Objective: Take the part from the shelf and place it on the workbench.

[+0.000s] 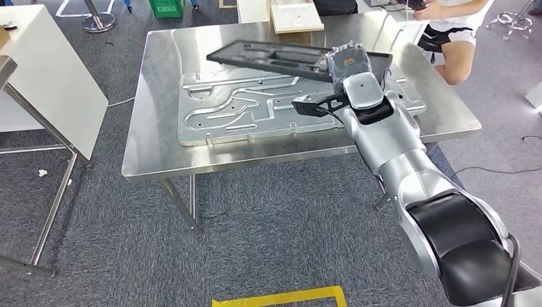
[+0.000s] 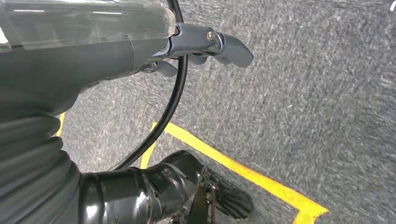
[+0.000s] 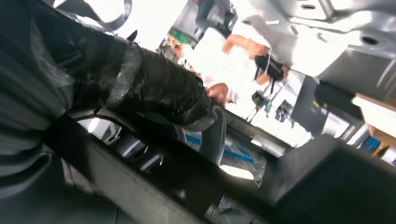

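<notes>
Black moulded plastic tray part [image 1: 281, 59], flat and long with recessed pockets, is held in the air above the far half of the stainless steel workbench [image 1: 160, 147], partly overlapping a large silver stamped metal panel [image 1: 243, 109] that rests flat on the same top. The near right end of the part sits under the right hand [image 1: 348, 62], which is wrapped in clear film and reaches over the bench from the silver right arm [image 1: 390, 153]. In the right wrist view the dark, film-covered fingers [image 3: 163, 91] curl over the black rim of the part [image 3: 154, 177], so the hand appears to be clamped on that edge. The left hand [image 2: 205, 46] hangs over grey carpet [image 2: 317, 93] marked with yellow floor tape [image 2: 243, 170]; its fingers hold nothing, though how far they are curled cannot be told. A seated person [image 1: 457, 32] is beyond the far right corner of the bench.

The step in hand seems to be the set-down. To do it well, the part should be lowered until its whole length is supported, flat and not rocking on the panel's raised ribs, before the fingers let go. The release should be straight, without dragging the tray toward the bench edge.
</notes>
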